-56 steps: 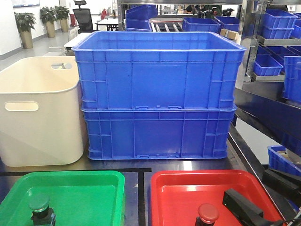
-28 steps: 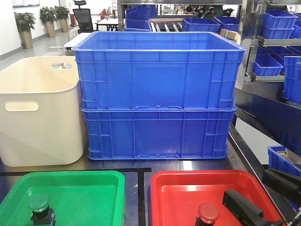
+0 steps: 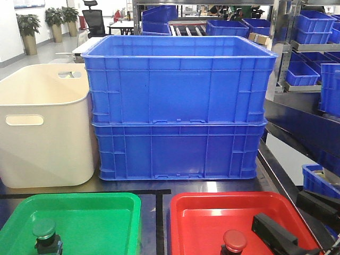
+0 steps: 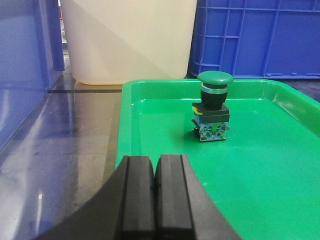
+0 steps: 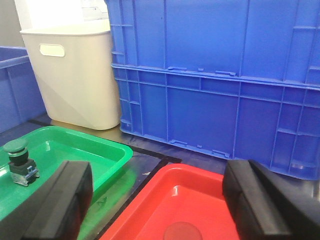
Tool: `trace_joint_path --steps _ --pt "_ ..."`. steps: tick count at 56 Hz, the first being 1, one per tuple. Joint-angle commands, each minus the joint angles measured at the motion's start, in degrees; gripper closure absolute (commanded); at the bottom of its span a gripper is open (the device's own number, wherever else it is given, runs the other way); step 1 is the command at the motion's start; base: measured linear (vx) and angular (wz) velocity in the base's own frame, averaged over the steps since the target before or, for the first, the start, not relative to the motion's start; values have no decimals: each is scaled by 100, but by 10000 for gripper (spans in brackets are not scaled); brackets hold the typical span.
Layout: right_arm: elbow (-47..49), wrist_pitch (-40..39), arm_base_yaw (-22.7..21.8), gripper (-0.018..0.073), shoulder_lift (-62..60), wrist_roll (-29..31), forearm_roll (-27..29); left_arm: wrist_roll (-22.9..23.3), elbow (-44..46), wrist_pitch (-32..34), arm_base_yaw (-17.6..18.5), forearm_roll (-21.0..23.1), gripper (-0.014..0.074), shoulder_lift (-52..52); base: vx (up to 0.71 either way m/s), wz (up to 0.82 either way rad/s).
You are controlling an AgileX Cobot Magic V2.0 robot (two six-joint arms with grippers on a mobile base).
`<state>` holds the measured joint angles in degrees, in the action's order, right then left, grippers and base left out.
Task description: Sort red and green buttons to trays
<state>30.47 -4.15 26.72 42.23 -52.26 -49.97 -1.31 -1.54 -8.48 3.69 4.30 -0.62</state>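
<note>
Two stacked blue crates and cream tub block back of table. Green tray and red tray fill front edge. Narrow bare strip between trays. Room above trays open.

Front view: red button and green button bodies cut off by the bottom edge. Right wrist view: red tray cropped below.

Blue crates: bare moulded walls, no lettering or numbers readable.
Cream tub: plain sides, left of the crates, no label.
Green button: body markings too small to read.
</note>
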Motion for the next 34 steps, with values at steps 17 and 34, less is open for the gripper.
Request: trace_joint_path --steps 17,34 --pt "165 -126 -16 -10 -47 132 -21 32 148 471 -14 66 603 -80 0 0" --pt "165 140 -23 157 -277 2520 2472 32 148 477 -14 66 603 -80 0 0"
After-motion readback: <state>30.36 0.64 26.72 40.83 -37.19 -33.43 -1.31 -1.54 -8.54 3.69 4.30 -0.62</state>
